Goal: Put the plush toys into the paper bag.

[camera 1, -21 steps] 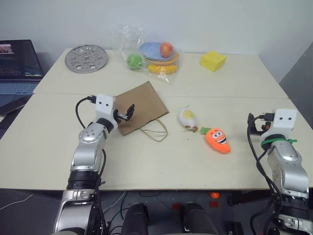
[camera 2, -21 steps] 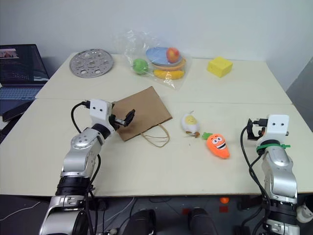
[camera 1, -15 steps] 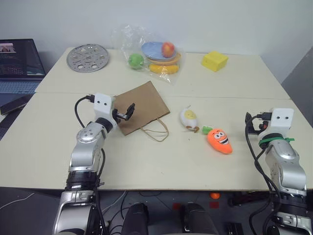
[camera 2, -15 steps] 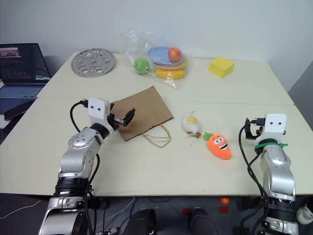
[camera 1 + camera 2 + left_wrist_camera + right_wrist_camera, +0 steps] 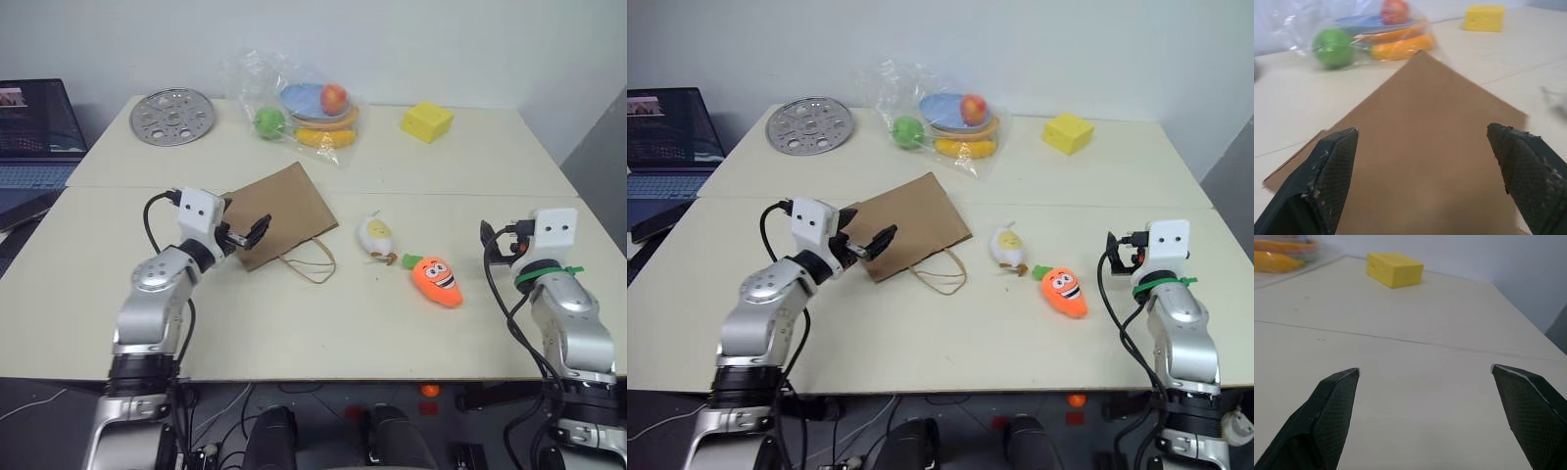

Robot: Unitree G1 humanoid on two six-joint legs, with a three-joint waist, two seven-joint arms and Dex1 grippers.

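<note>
Your left wrist cam gives you the close-up: the paper bag lies flat right under the left gripper, fingers spread wide, holding nothing. From the head cam you get the toys, the egg and carrot, sitting just right of the bag's handles. Your right gripper is wide open too, over bare table. The plastic bag of fruit, yellow block and metal disc sit well back, nothing blocking.
</note>
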